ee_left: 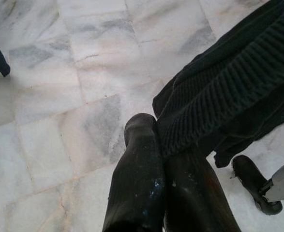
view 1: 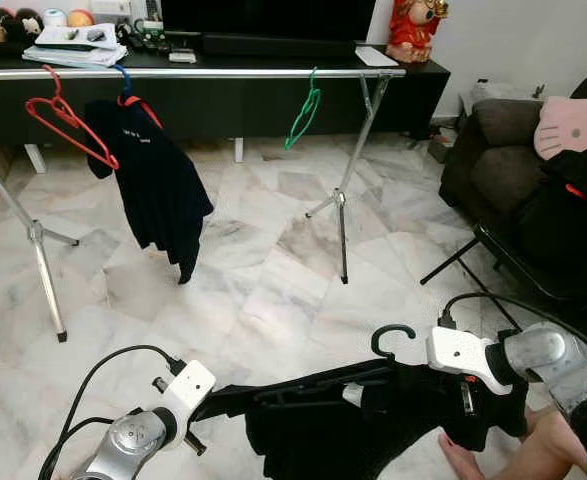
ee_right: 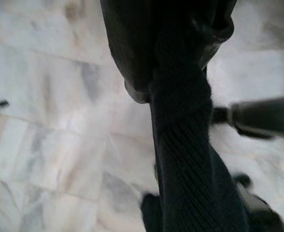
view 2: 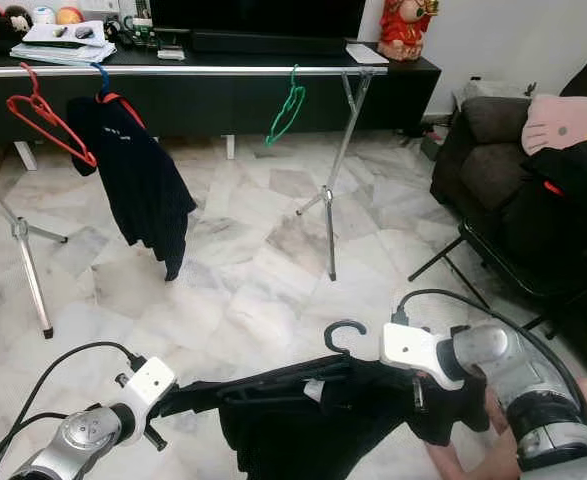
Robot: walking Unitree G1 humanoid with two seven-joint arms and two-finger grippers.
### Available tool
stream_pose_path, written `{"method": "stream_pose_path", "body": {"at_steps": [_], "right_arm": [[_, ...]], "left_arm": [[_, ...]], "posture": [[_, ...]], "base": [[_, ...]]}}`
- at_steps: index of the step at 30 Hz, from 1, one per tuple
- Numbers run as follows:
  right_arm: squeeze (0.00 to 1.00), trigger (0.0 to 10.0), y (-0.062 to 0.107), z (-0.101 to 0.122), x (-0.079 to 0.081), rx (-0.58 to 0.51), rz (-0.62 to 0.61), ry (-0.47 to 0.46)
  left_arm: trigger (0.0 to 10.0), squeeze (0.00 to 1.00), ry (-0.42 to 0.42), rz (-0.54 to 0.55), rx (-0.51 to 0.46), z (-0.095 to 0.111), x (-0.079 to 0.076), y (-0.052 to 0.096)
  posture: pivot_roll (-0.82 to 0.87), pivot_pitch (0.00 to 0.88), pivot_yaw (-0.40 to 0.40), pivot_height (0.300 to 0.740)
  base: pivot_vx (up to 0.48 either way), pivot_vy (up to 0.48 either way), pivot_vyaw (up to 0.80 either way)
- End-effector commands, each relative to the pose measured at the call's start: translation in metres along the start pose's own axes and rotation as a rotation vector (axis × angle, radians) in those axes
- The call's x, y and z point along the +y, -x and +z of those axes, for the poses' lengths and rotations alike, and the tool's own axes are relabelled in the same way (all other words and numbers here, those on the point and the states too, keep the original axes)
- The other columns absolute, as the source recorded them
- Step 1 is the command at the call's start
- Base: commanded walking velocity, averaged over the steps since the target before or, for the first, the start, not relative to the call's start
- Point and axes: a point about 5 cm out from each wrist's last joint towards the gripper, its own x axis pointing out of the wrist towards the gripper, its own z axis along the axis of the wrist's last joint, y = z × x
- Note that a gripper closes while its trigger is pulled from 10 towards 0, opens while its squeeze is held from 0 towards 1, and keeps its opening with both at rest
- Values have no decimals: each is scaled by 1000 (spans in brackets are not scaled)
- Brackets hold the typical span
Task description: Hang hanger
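A black hanger (view 1: 373,368) with a dark knitted garment (view 1: 373,420) on it is held low over the marble floor (view 1: 263,280), between the two grippers. The left gripper (view 1: 205,408) pinches one end of the garment; in the left wrist view its fingers (ee_left: 142,179) are pressed together on the knit. The right gripper (view 1: 465,395) is at the other end, below the hanger's hook (view 1: 390,338); its fingers are closed on the fabric. Farther away stands a metal clothes rail (view 1: 193,73). Near its left end hang a red hanger (view 1: 68,122) and a dark shirt (view 1: 153,180); a green hanger (view 1: 304,110) hangs near its right end.
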Motion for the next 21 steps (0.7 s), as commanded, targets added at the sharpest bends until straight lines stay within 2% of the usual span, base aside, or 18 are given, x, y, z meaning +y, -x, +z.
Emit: {"method": "stream_pose_path", "body": {"at_steps": [1,5,11,16,21], "right_arm": [[0,0,22,-21,-5,113,-70,-22],[0,0,21,-19,-13,131,-175,8],[0,0,18,-21,-13,166,-210,16],[0,0,11,-25,-8,187,-211,14],[0,0,-2,-27,1,210,-201,24]], "left_arm": [[0,0,3,23,82,-18,6,8],[0,0,0,17,83,-17,5,8],[0,0,-9,12,81,-17,5,8],[0,0,-23,-12,60,-11,6,7],[0,0,2,-17,-5,3,12,6]], "posture": [[-54,103,-96,740],[-53,100,-97,740],[-51,97,-99,740],[-49,96,-99,740],[-44,102,-101,740]], "base": [[0,0,0],[0,0,0],[0,0,0],[0,0,0],[0,0,0]]}}
